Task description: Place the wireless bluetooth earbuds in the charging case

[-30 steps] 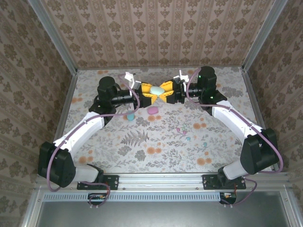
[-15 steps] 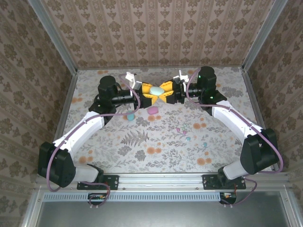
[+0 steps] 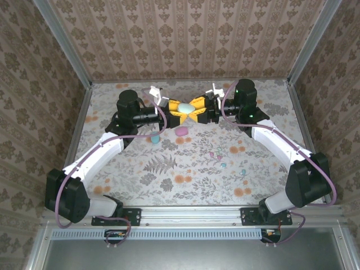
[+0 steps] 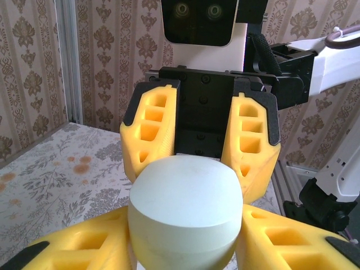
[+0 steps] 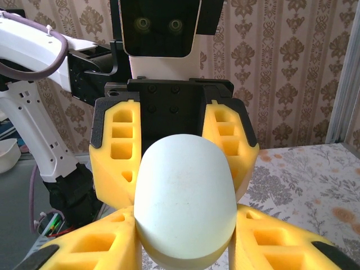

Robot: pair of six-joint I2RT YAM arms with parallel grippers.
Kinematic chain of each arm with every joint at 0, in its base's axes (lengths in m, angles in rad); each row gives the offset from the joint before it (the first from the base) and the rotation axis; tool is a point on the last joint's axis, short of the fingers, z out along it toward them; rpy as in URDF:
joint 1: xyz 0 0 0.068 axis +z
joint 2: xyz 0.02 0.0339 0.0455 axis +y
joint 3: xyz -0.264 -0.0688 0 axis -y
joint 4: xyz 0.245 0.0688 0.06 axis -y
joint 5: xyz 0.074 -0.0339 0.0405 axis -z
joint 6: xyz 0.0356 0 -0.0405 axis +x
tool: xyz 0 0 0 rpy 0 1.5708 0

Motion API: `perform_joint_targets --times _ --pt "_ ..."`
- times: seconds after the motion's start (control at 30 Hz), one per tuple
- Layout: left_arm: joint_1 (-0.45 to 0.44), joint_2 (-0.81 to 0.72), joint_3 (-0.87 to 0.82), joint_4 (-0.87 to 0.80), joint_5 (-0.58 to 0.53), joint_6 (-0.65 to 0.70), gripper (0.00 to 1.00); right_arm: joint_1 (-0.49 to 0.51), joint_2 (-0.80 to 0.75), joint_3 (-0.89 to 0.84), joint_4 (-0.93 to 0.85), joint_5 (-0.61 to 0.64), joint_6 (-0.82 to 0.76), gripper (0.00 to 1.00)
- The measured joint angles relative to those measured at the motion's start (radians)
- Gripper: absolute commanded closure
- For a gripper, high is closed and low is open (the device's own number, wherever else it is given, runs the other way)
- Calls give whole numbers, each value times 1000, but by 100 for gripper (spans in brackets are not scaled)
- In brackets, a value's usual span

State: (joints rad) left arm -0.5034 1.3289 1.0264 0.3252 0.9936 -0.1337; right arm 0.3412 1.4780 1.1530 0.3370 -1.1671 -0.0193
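A pale mint egg-shaped charging case [image 3: 185,106] hangs in the air over the far middle of the table, its lid closed along a visible seam. My left gripper [image 3: 178,109] and right gripper [image 3: 196,108] meet nose to nose there, each shut on the case from its own side. In the left wrist view the case [image 4: 185,208] sits between my yellow fingers [image 4: 84,247]. The right wrist view has the case [image 5: 184,197] pressed between its fingers [image 5: 281,242]. Tiny earbuds lie on the table: two pink earbuds [image 3: 212,153], a light blue earbud [image 3: 223,165] and a teal earbud [image 3: 243,171].
A pink case [image 3: 181,130] and a blue case [image 3: 153,138] rest on the floral table just below the grippers. Aluminium posts and patterned walls close in the left side, the right side and the back [image 3: 191,80]. Both arm bases stand at the near rail [image 3: 185,214].
The left gripper's jaws have narrowed slightly on the case. Both arms and the things on the table stay where they were.
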Motion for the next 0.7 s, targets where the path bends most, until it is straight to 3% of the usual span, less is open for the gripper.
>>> perform_joint_targets --times 0.2,0.43,0.7 --pt "0 0 0 0 0 0 56 0 0 0 3 0 12 62" --pt "1 0 2 -1 -2 -1 66 0 0 0 4 -1 19 62" --pt "1 11 13 -5 6 7 67 -2 0 0 11 -1 19 60"
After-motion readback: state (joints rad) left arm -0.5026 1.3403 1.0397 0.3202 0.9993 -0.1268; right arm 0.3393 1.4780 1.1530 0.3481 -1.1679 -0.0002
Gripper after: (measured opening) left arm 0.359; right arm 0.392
